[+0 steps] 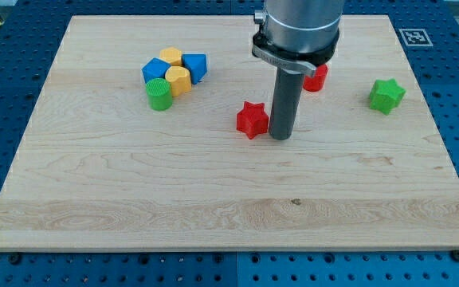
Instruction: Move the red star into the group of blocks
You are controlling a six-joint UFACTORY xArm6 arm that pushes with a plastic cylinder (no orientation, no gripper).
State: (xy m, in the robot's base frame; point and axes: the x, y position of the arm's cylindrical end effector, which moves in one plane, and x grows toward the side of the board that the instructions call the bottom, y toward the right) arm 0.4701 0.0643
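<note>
You have eight blocks on the pale wooden desk [213,191]. Two are red: the red star [252,119] lying flat near the centre, and a red block [317,77] half hidden behind the rod. A green star [386,95] sits apart at the view's right. The group [174,74] holds two blue blocks, two yellow blocks and one green cylinder [159,94]. My tip [280,137] stands just right of the red star; there are no fingers.
</note>
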